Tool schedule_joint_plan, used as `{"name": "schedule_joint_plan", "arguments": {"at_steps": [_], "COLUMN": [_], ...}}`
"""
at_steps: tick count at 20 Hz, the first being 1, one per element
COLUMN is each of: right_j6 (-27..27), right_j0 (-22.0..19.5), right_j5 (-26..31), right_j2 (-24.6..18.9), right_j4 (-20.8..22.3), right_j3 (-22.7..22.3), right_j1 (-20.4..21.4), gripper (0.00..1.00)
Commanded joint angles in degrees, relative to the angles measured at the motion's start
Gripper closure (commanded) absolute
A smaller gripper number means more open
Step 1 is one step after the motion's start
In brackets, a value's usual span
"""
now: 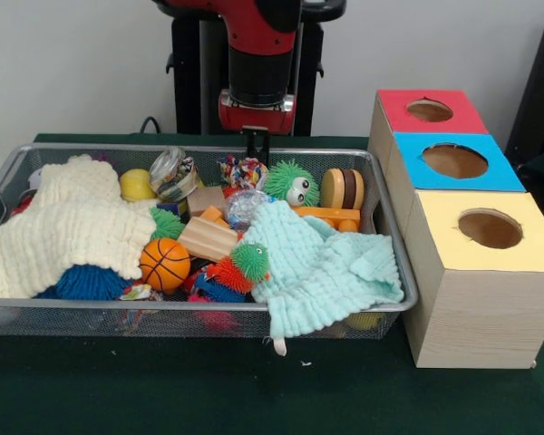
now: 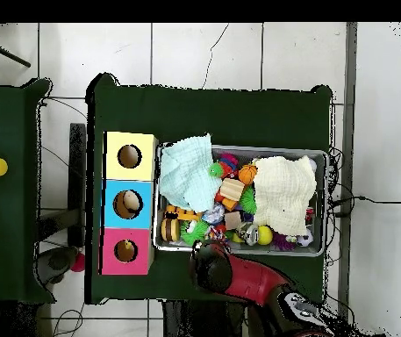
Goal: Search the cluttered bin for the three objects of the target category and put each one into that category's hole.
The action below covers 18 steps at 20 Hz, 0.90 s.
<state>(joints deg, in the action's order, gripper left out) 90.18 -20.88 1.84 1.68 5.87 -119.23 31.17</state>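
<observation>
Mint cloth [image 1: 322,263] droops over the wire bin's [image 1: 163,305] near rim, hiding toys beneath; which category is wanted I cannot tell; red [image 1: 430,111], blue [image 1: 455,161] and yellow [image 1: 490,228] holes wait right; gripper [image 1: 256,145] reaches down inside the far rim, closure unclear; better lift cloths first, then pick cleanly

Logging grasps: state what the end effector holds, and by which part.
Nothing visibly held: the end effector reaches down inside the bin's far rim, at the multicoloured ball.
</observation>
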Motion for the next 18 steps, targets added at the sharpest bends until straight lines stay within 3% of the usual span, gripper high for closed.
{"name": "schedule_joint_plan", "arguments": {"at_steps": [1,8,18], "right_j6": [7.4,7.2,3.1], "right_j0": [0.3,0.9,2.8], "right_j5": [-3.9,-2.8,11.0], "right_j2": [0.2,1.1,2.7], "right_j4": [2.6,3.0,2.8], "right_j3": [3.9,3.9,3.4], "right_j1": [-2.5,-1.0,11.9], "gripper": [1.00,1.00,1.00]}}
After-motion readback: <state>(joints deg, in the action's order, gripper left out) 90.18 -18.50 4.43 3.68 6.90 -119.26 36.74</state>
